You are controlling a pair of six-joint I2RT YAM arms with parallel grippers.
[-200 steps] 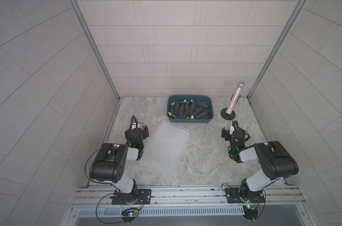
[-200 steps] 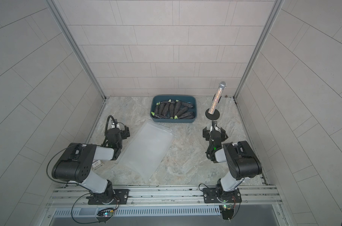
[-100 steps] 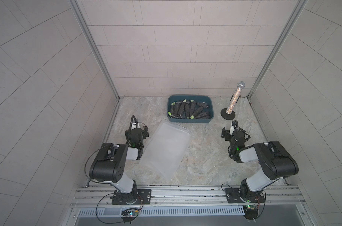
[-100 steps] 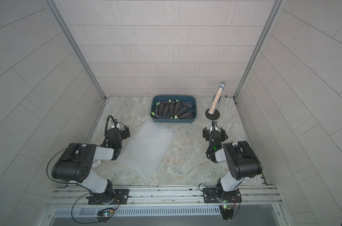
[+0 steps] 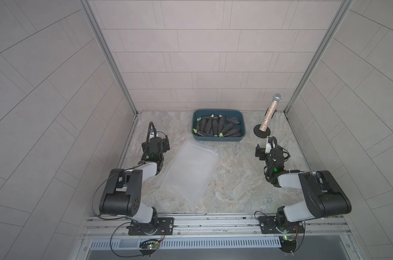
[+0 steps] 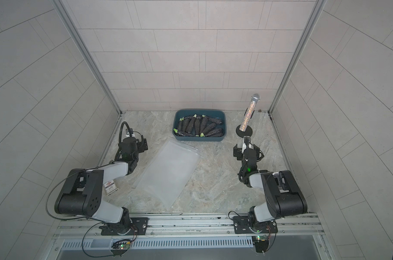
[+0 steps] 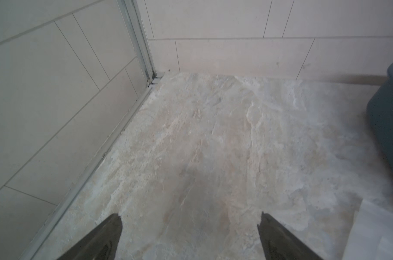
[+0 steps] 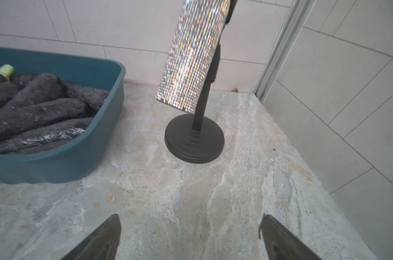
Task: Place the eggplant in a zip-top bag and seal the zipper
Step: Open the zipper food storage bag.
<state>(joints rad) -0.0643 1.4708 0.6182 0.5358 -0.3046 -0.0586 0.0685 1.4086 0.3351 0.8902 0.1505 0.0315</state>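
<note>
The dark plush eggplants [image 5: 213, 126] all lie in the teal plastic tub [image 5: 218, 142], ahead of my right fingers [image 8: 101, 238] and off to their inner side. The clear zip-top bag [image 5: 188, 173] lies flat and empty on the stone-patterned table [image 5: 236, 180], just beside my left fingers [image 7: 101, 240]. Both pairs are spread wide and hold nothing. As I judge it, nothing is done yet: picking, bagging and sealing all remain.

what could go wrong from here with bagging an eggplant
1. The bag lies flat on the table; the thin film may slide or resist opening.
2. The eggplants are packed close in the bin; a tool may drag out two.
3. The microphone stands just ahead of the right tool, beside the bin; a swing could tip it.
</note>
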